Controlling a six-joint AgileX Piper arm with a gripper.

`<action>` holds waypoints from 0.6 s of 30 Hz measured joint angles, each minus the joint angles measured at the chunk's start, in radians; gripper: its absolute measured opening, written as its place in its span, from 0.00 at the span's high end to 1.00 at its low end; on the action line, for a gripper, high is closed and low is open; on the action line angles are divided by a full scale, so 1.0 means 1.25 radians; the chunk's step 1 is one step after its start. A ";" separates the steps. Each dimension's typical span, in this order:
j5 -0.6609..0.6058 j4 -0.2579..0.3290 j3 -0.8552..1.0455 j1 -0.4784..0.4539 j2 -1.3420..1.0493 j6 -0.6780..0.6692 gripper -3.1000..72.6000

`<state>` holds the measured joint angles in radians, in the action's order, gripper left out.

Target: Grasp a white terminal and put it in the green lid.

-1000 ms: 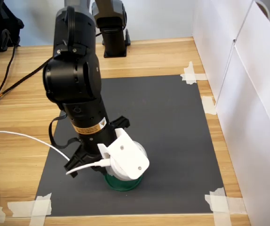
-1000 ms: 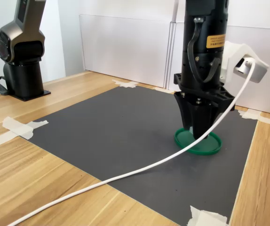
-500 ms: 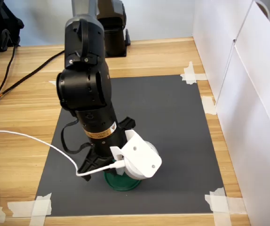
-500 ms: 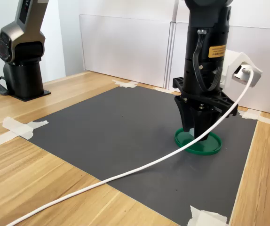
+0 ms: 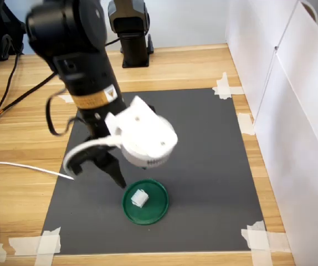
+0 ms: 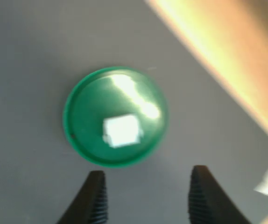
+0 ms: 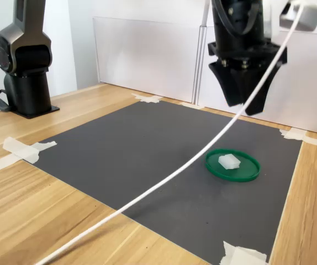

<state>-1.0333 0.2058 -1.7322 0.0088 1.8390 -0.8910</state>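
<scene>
On the dark mat, near its front edge in the first exterior view, you see the green lid lying flat, and the white terminal rests inside it. In the first exterior view the terminal sits a little toward the left part of the lid; in the second exterior view it is also a little left of the middle of the lid. In the wrist view the terminal is a blurred white block close to the middle of the lid.

The gripper hangs in the air above the mat, well apart from the lid and touching nothing. Its fingers stand wide apart and hold nothing; in the wrist view you can see bare mat between the two ridged tips. In the first exterior view the gripper points down, to the left of the lid, and the white camera housing on the wrist covers part of it.

A white cable runs from the housing down across the mat to the wooden counter. White tape holds the corners of the mat. A second dark arm base stands at the far left of the second exterior view, and white panels close the right side in the first exterior view.
</scene>
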 joint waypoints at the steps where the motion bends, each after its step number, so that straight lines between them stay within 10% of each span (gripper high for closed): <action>1: 0.018 0.013 0.014 -0.010 -0.036 0.000 0.46; 8: 0.180 0.106 0.127 -0.068 -0.272 0.089 0.93; 18: 0.336 0.046 0.409 -0.073 -0.596 0.679 0.99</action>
<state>-0.6139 0.2628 -1.2207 -0.0829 1.0943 -0.0418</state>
